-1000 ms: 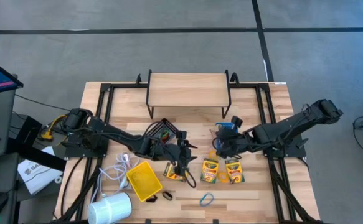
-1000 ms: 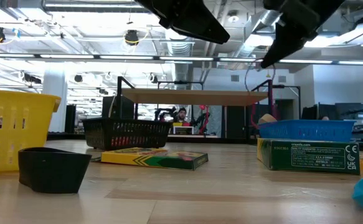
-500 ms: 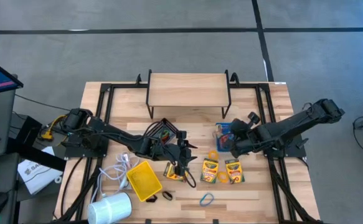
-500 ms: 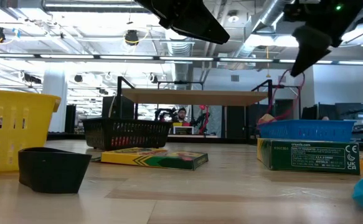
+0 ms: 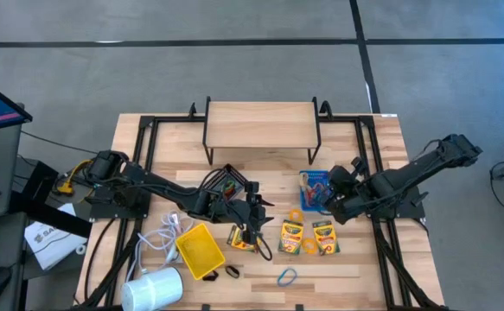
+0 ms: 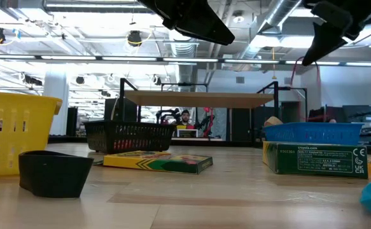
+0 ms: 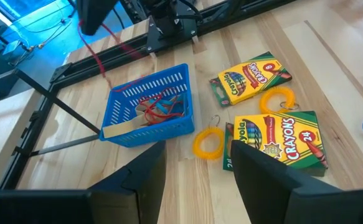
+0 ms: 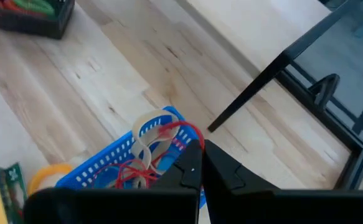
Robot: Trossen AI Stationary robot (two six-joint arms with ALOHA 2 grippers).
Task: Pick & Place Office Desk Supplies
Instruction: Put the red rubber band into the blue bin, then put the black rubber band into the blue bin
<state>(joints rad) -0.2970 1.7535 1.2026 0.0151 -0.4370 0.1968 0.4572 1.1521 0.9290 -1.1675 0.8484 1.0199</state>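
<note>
High view: left claw (image 5: 253,226), fingers apart, hovers over a crayon box (image 5: 242,239) mid-bench. Right claw (image 5: 328,200), pinched together, sits beside the blue bin (image 5: 314,184) holding red rubber bands (image 7: 158,106).

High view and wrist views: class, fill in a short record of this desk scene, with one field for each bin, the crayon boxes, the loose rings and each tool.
blue bin: holds red and pale rubber bands
yellow bin: lies tilted near the table's front left
black bin: behind the left tool, red and green items inside
crayon boxes: three lie flat on the table
loose rings: two yellow beside the blue bin, one blue near the front edge
left tool: open, above one crayon box
right tool: shut, raised by the blue bin
</note>
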